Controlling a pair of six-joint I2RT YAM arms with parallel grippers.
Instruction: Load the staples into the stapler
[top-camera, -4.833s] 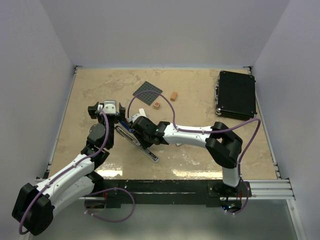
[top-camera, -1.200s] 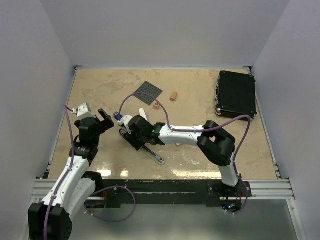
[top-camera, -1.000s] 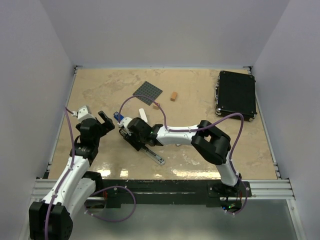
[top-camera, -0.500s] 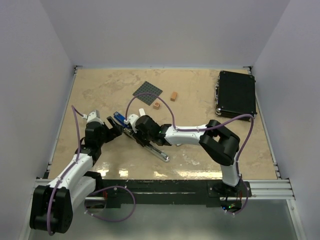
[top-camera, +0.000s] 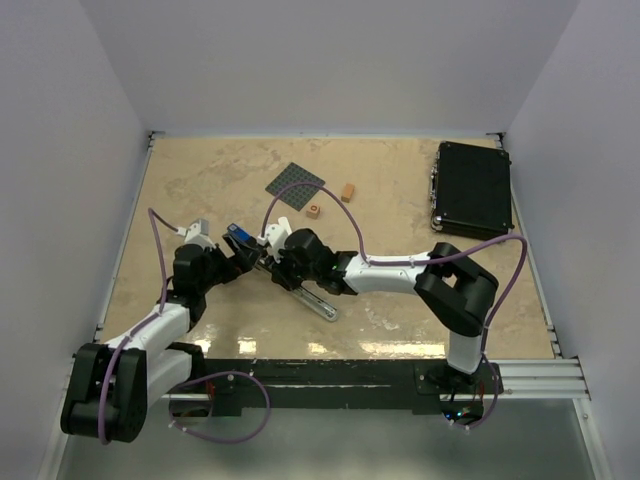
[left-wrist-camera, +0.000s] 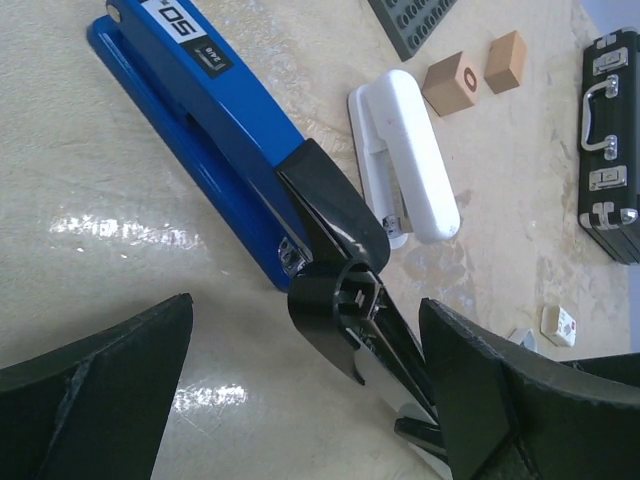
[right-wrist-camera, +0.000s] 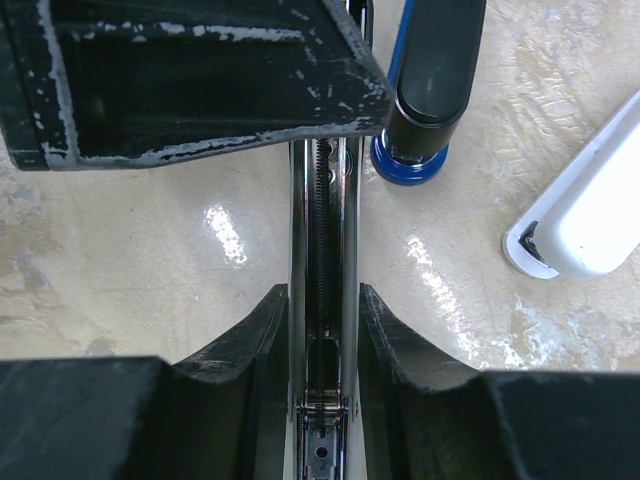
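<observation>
top view: the right gripper (top-camera: 283, 268) is sitting over the left half of the table (top-camera: 400, 200), nearer the near edge than the far one. it is clamping the black stapler (top-camera: 318, 304), which is lying open with its metal rail pointing toward the near edge. right wrist view: the fingers (right-wrist-camera: 255, 370) are pressing on both sides of the rail (right-wrist-camera: 320, 250), and the left gripper's black finger is showing above it. the left gripper (top-camera: 238, 262) is hovering just left of the stapler. in the left wrist view its fingers (left-wrist-camera: 100, 390) are standing wide apart, holding nothing, with the stapler's black end showing between them. a blue stapler (left-wrist-camera: 190, 120) and a white stapler (left-wrist-camera: 405, 150) are lying just beyond. the staple box (left-wrist-camera: 558, 322) is resting on the table to the right of the white stapler, apart from both grippers. two orange blocks (top-camera: 314, 210) and a grey studded plate (top-camera: 296, 183) are lying toward the far edge. a black case (top-camera: 472, 188) is sitting by the right edge near the far right corner.
</observation>
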